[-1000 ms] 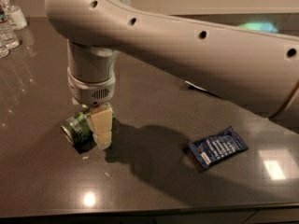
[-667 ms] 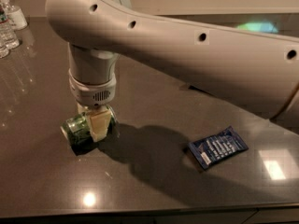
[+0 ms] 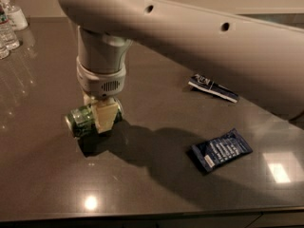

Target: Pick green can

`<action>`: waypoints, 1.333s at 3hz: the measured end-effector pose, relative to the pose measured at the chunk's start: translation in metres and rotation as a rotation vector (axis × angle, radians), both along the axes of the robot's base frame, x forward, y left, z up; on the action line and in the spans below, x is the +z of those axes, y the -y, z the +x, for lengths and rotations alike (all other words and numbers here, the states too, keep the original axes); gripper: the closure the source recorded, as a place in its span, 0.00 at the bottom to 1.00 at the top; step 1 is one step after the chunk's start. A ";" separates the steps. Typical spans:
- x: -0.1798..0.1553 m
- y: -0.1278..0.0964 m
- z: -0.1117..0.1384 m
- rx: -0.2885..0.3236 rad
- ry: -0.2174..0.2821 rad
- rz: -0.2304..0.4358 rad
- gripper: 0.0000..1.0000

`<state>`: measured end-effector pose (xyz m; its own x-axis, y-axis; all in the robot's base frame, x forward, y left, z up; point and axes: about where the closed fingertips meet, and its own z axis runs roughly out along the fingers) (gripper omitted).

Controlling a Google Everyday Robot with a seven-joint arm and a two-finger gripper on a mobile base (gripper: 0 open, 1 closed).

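Note:
The green can lies on its side, dark green and shiny, with its silver rim facing left. My gripper hangs from the big white arm and is shut on the can's right half. One cream finger covers the can's front; the other finger is hidden behind it. The can is held just above the dark table, with its shadow underneath.
A blue snack packet lies at the right on the table. A second dark packet lies farther back. Clear water bottles stand at the far left corner. The table's front edge runs along the bottom.
The gripper has closed in on the can and risen a little with it. The arm has lifted, uncovering the second packet behind it.

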<state>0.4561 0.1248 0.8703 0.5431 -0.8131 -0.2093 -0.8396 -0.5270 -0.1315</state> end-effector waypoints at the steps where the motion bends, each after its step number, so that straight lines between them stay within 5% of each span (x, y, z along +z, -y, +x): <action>1: 0.037 0.009 0.006 -0.012 0.023 0.040 1.00; 3: 0.111 0.031 0.024 -0.039 0.084 0.112 1.00; 4: 0.112 0.029 0.025 -0.039 0.089 0.117 1.00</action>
